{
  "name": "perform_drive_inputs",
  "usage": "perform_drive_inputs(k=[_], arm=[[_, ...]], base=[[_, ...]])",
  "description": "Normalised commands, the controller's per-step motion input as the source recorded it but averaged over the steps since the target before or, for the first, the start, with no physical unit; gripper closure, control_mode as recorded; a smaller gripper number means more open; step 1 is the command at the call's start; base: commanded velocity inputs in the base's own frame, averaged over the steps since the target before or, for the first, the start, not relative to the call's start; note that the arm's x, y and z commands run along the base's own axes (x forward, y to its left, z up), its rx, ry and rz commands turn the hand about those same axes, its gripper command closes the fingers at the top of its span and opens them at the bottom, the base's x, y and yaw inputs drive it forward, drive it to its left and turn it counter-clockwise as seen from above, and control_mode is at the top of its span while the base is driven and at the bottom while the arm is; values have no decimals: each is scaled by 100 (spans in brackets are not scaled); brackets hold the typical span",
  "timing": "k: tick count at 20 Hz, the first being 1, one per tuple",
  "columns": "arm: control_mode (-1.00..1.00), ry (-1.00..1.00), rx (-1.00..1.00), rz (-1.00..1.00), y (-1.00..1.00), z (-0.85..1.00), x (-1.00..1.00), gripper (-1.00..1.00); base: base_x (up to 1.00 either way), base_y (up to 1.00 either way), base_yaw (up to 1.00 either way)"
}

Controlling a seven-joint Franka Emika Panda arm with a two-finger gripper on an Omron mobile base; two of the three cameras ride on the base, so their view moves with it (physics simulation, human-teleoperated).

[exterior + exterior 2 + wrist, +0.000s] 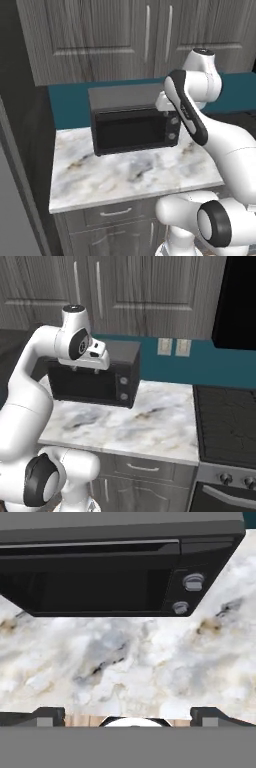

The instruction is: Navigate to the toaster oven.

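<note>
Where the arm crosses the left base view, its white links cover the right end of the toaster oven (pixel 131 125), and in the right base view the hand hides part of the oven's top and door. From the hand camera the oven's left end is cut off by the picture's edge, and the inside behind the dark glass cannot be made out.

It is a boxy black appliance with a flat grey top, a wide dark glass door with a slim handle bar along its upper edge, and two round grey knobs (pixel 188 594) stacked at the right of its front. It stands at the far side of the marble counter (pixel 125 175), its back near the teal wall (pixel 70 105), below grey wooden cabinets (pixel 100 35). A black cooktop (pixel 225 426) lies to the counter's right, with two pale wall plates (pixel 173 347) above the counter's far edge.

The gripper (pixel 85 369) hangs above the counter in front of the oven's door, apart from it. In the hand view its two dark fingertips (pixel 47 716) sit far apart at the lower corners, spread wide with nothing between them, and the oven lies beyond them across bare marble.
</note>
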Motion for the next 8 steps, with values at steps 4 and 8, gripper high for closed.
perform_drive_inputs(k=[4, 8], arm=[[100, 0, 0, 0, 0, 0, 0, -100], [100, 0, 0, 0, 0, 0, 0, -100]], base=[[29, -17, 0], [30, 1, 0]])
